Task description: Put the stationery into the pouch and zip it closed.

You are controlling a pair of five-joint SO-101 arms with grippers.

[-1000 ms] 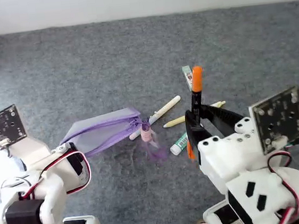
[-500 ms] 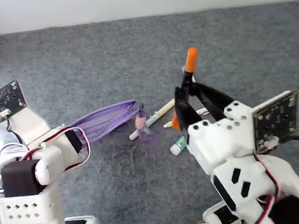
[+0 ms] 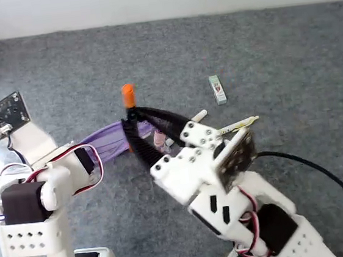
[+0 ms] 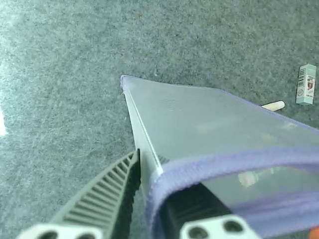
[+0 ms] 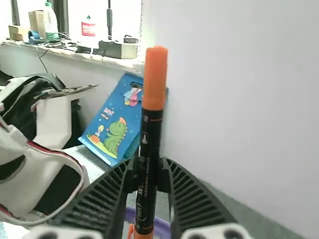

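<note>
The right gripper (image 3: 134,131) is clamped narrowly on a marker (image 3: 129,102), its two ribbed black fingers (image 5: 112,191) pressing the barrel from either side low down. The marker has a black barrel with print along it and a bright orange cap. Its long axis stands upright, with the cap end up and well clear of the fingers; its orange lower end shows below the fingers. In the high view it stands over the pouch (image 3: 106,141), near the end farthest from the left arm, though whether it touches the pouch cannot be told. The left gripper (image 4: 154,211) is closed on one end of the pouch, pinching it beside the zip. The pouch is translucent and frosted with lilac trim, and lies lengthwise between the two arms. In the left wrist view its two lilac zip bands stand apart, so the mouth gapes. Pale shapes show through its wall, and whether they lie inside cannot be told. On the grey mat (image 3: 273,44) beyond the right gripper lie a white pen (image 3: 198,115) and a pale yellow pen (image 3: 240,123), with a small green-and-white box (image 3: 217,90) farther off.
</note>
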